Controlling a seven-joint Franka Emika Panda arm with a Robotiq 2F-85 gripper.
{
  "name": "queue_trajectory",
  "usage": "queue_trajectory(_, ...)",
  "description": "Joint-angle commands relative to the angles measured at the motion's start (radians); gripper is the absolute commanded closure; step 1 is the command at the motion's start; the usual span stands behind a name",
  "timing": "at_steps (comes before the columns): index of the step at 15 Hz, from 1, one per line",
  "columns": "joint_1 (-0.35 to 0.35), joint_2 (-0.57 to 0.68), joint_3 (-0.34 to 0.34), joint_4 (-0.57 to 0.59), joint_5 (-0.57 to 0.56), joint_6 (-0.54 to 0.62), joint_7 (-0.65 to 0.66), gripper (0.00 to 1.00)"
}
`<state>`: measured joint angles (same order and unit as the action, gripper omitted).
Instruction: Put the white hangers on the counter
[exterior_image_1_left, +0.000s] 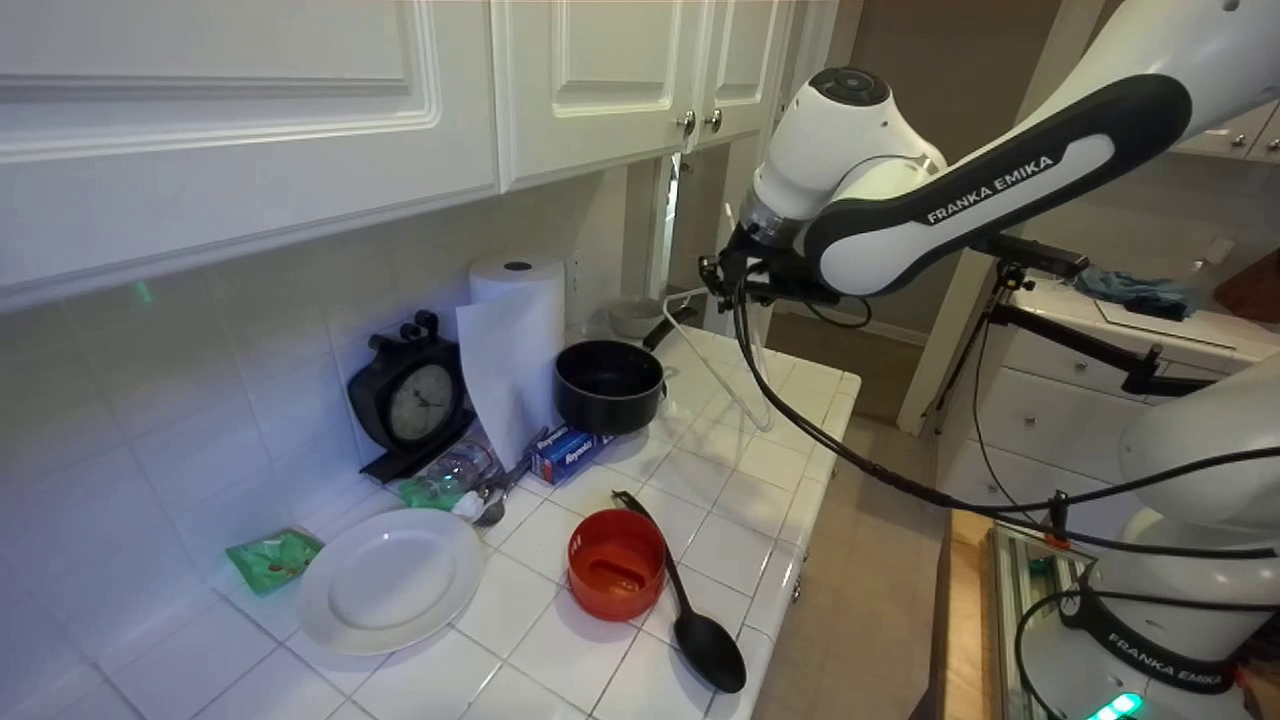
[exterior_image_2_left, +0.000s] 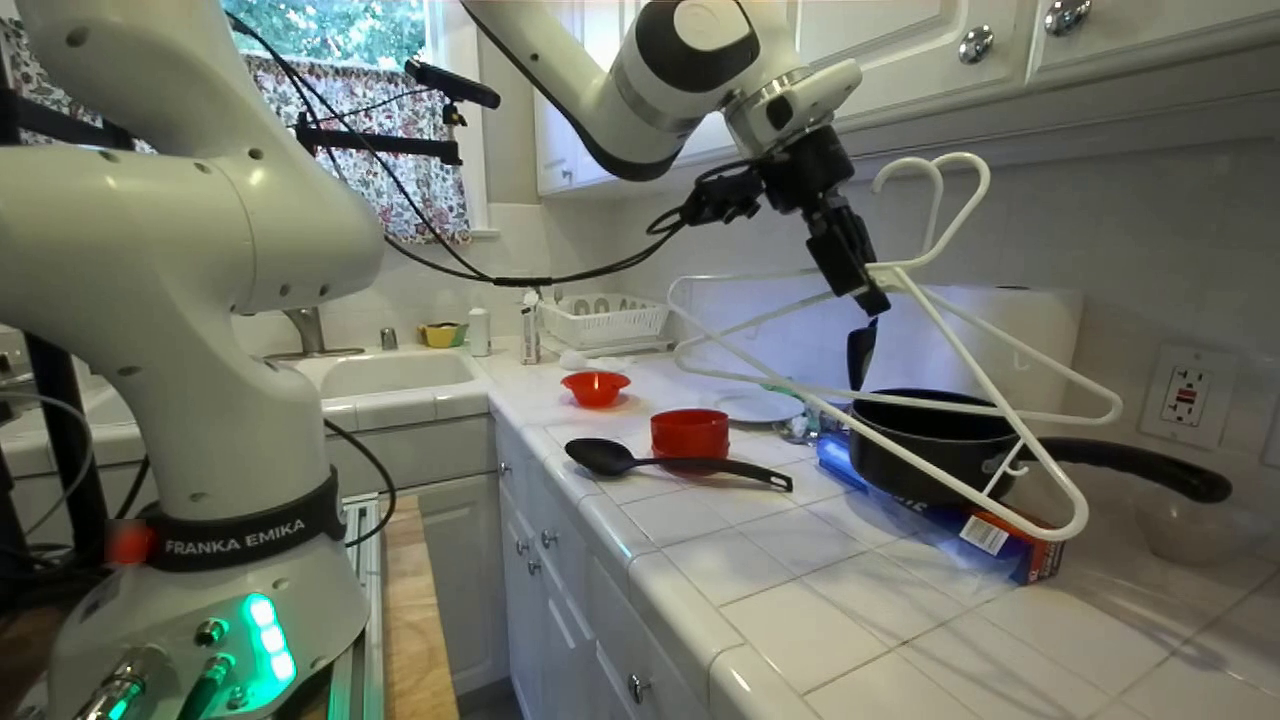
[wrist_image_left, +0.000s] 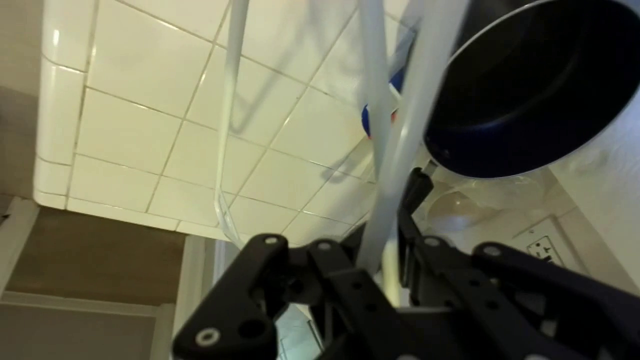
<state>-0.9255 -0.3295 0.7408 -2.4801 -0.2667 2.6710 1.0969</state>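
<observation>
The white hangers hang in the air over the counter. In an exterior view two overlapping triangular frames show, hooks up (exterior_image_2_left: 984, 185); they also show in an exterior view (exterior_image_1_left: 712, 370) and the wrist view (wrist_image_left: 407, 145). My gripper (exterior_image_2_left: 872, 295) is shut on them near the hook necks and points down; it also shows in the wrist view (wrist_image_left: 387, 215). A frame's lower bar passes in front of the black pot in an exterior view; I cannot tell whether they touch. The white tiled counter (exterior_image_2_left: 800, 620) lies below and shows in an exterior view (exterior_image_1_left: 725, 550) and the wrist view (wrist_image_left: 135, 127).
A black pot (exterior_image_1_left: 608, 400), paper-towel roll (exterior_image_1_left: 525, 340), blue box (exterior_image_1_left: 565, 455) and black clock (exterior_image_1_left: 415, 400) stand along the wall. A red cup (exterior_image_1_left: 617, 565), black spoon (exterior_image_1_left: 705, 645) and white plate (exterior_image_1_left: 395, 580) lie farther along. White cabinets (exterior_image_1_left: 600, 90) hang above.
</observation>
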Motion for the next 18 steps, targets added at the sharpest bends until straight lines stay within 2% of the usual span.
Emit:
queue_trajectory(1, 0.06, -0.021, -0.064, 0.025, -0.128, -0.149, 0.139, 0.97)
queue_trajectory(5, 0.178, 0.021, -0.167, 0.056, -0.24, -0.291, 0.228, 0.97)
queue_trajectory(8, 0.312, 0.078, -0.274, 0.068, -0.302, -0.34, 0.235, 0.97)
queue_trajectory(13, 0.551, 0.197, -0.491, 0.089, -0.341, -0.324, 0.207, 0.97)
queue_trajectory(18, 0.692, 0.286, -0.638, 0.135, -0.33, -0.338, 0.193, 0.97)
